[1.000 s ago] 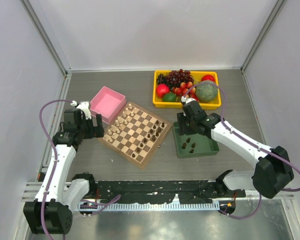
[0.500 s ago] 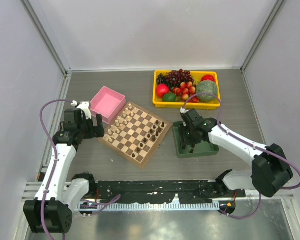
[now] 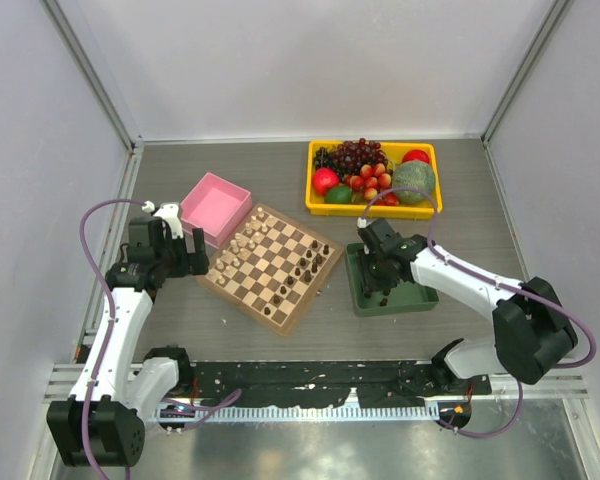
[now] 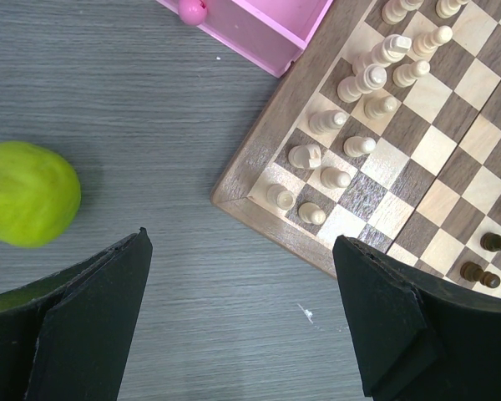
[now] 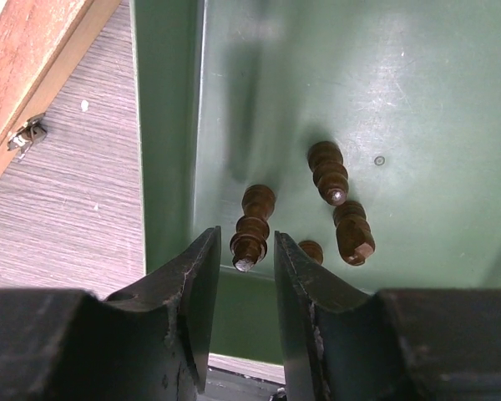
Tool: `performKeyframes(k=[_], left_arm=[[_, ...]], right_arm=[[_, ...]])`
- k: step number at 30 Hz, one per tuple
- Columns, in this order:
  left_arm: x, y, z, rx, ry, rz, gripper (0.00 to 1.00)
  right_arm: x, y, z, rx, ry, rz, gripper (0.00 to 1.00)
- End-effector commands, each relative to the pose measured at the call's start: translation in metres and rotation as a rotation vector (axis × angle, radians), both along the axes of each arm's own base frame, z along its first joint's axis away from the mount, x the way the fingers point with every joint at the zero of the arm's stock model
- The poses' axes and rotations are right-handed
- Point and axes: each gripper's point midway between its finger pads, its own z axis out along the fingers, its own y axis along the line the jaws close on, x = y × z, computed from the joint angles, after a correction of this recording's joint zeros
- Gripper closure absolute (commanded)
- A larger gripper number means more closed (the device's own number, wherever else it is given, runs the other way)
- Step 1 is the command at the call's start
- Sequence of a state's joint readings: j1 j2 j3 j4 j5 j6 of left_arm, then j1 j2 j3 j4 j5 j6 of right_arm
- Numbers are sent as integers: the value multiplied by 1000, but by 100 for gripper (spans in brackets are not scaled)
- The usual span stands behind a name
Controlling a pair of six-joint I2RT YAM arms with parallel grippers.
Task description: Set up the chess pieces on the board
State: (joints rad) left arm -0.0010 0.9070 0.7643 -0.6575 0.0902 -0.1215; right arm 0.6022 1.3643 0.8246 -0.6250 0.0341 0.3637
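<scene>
In the top view the board lies at an angle mid-frame, with cream pieces along its upper-left side and some dark chess pieces standing toward its lower-right side. More of them lie in the green tray just right of it, where the right fingers reach down. The left fingers hang over the desk left of the board, below the pink box. A yellow bin of fruit sits above the tray, apart from it. In the left wrist view the left fingers stand wide apart with nothing between them, off the board's corner. A green fruit lies at the left edge, and open desk surrounds it. In the right wrist view the right fingers stand narrowly apart on either side of one dark piece lying on its side; no clamp shows yet. Three more lie just to its right. These pieces look tiny, light, hard and smooth, so one could likely roll or squirt out of a pinch. The thick rounded body seems the surest hold. The tray wall rises just left of the left finger, so a straight lift looks needed before crossing to the board at upper left.
</scene>
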Motion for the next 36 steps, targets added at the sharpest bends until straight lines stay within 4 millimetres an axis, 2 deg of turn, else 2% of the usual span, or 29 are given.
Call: performKeyframes(k=[1,6,12,25,27,30,36], left_arm=[[7,-2,16,2,-42,-17,1],[7,-2,15,4,-40,-17,1],[7,-2,16,4,-45,-17,1],[7,-3,17,-1,-47,-22,1],[7,-3,18,-1,-51,-22,1],[7,-3,18,-2,-50,-21,1],[7,-3,19,-2,-57,-21,1]], right_arm=[[15,5,7,-1,-51,11,63],[15,5,7,-5,-55,16,70],[18,6,23,-5,-87,39,81],[30,14,105,30,-251,45,83],[30,29,119,45,-282,77,83],[26,62,131,105,-296,151,83],[10,111,127,145,-253,272,83]])
